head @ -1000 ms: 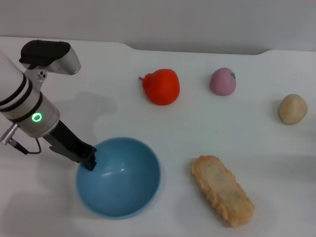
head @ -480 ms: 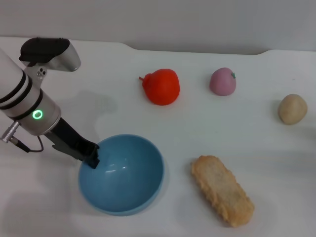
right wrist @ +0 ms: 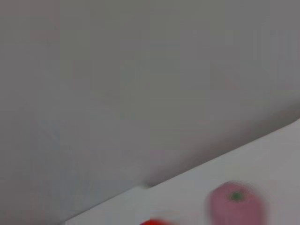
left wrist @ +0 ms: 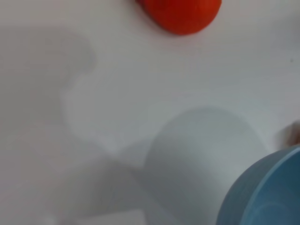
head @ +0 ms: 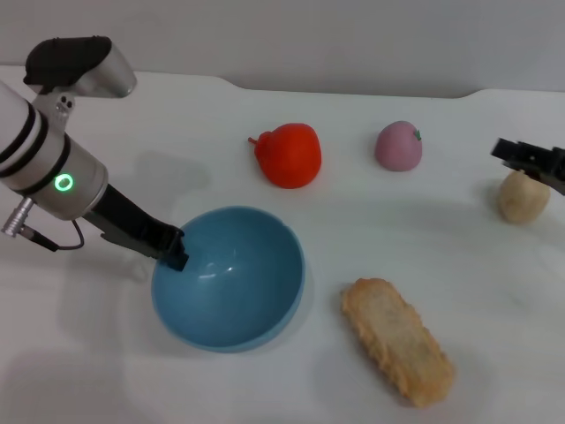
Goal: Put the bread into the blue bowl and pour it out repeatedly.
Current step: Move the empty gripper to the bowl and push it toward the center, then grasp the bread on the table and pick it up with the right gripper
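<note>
On the table point(head: 353, 238): 1 bowl point(head: 231, 291), 1 bread slice point(head: 397, 340), 1 red fruit point(head: 289, 155), 1 pink fruit point(head: 398, 146), 1 beige ball point(head: 521, 199). 2 grippers: left gripper point(head: 174, 250), right gripper point(head: 530, 161).

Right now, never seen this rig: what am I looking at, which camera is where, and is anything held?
It is a two-armed robot at a white table. The wide picture comes from a camera on its head, looking down; the other two come from cameras on its wrists.

In the head view, the left hand grips the left rim of the blue bowl, which is empty. The right hand is just coming in at the right edge, above a small beige ball, holding nothing that I can see.

The bread lies on the table to the right of the bowl. Farther back sit a red fruit and a pink fruit.

The left wrist view shows the bowl's rim and the red fruit. The right wrist view shows mostly wall, with the pink fruit low down.
</note>
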Controlling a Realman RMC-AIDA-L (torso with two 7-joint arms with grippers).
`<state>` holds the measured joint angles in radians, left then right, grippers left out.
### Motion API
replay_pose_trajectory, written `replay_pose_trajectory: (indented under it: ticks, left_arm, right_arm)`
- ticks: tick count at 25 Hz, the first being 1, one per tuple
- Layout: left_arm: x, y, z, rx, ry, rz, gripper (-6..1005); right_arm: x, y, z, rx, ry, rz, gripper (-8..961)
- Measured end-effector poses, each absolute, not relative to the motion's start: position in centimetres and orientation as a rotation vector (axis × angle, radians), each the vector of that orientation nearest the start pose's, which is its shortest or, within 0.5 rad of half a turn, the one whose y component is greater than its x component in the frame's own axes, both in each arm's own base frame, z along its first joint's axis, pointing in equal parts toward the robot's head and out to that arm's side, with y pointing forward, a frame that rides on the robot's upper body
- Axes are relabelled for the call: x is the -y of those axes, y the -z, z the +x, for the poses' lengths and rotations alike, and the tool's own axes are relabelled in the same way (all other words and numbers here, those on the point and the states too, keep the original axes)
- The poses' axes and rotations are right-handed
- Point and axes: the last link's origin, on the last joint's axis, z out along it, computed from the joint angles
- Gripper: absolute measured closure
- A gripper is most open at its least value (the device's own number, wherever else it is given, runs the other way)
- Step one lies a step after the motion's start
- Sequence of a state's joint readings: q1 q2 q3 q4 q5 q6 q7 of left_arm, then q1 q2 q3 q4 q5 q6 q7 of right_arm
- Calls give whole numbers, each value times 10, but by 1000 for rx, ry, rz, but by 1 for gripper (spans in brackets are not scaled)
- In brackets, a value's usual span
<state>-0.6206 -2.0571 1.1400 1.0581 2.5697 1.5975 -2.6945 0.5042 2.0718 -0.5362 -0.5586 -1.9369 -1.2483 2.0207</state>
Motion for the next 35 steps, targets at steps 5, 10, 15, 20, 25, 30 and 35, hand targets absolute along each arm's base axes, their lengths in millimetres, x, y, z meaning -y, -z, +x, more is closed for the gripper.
replay_pose_trajectory:
  ticks: [5, 10, 15, 20, 25, 30, 35]
  left_arm:
    - [-348, -10, -242, 1585, -377, -2383, 981]
    - [-349, -12, -242, 1576, -371, -2380, 981]
    - [-350, -13, -241, 1568, -367, -2381, 982]
    - [-351, -13, -239, 1562, -367, -2383, 982]
    - [-351, -13, -239, 1560, -367, -2385, 982]
    - [-351, -11, -237, 1557, -373, -2388, 982]
    - [-351, -11, -236, 1554, -372, -2391, 982]
  right_arm:
    - [-349, -25, 286, -1685, -798, -2211, 560]
    - [-346, -16, 275, -1794, -400, -2339, 560]
    - [-343, 5, 268, -1790, -166, -2432, 559]
    - [-340, 27, 262, -1788, -12, -2495, 559]
    - [-336, 41, 264, -1763, 128, -2506, 559]
    - [-335, 53, 264, -1736, 207, -2518, 559]
    - [-336, 69, 260, -1697, 280, -2544, 559]
